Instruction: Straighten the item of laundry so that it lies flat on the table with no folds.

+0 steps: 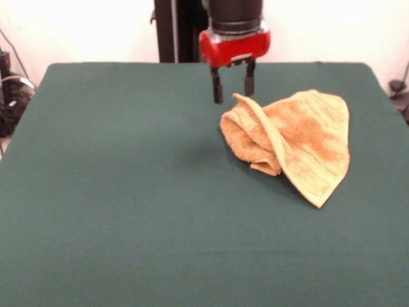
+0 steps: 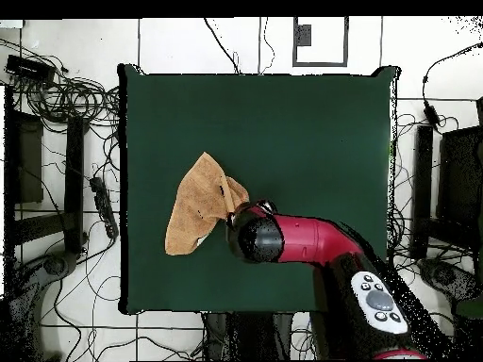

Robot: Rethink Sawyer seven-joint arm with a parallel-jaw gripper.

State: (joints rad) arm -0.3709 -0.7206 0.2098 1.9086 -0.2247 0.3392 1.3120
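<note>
Across the table (image 1: 115, 211) from where the front camera stands, the red and black arm comes down from the top edge, and its gripper (image 1: 233, 89) hangs with two dark fingers (image 1: 217, 88) spread apart, nothing between them. The fingertips sit just at the far-left edge of the towel (image 1: 294, 141), close to a raised fold of it, though I cannot tell whether they touch the cloth. The orange-tan towel lies crumpled on the green cloth toward the right and far side, one flap doubled over the rest so that a pale border band runs along the fold, and a pointed corner reaches toward the camera.

From overhead, the towel (image 2: 193, 207) shows as a rough triangle left of the table's (image 2: 311, 132) middle, narrow end pointing away from the robot's base, broad end nearer it. The arm's red casing reaches in from the lower right, and its dark round head covers the gripper (image 2: 247, 226), just beside the towel's right edge. Cables and dark equipment lie on the floor around the table.
</note>
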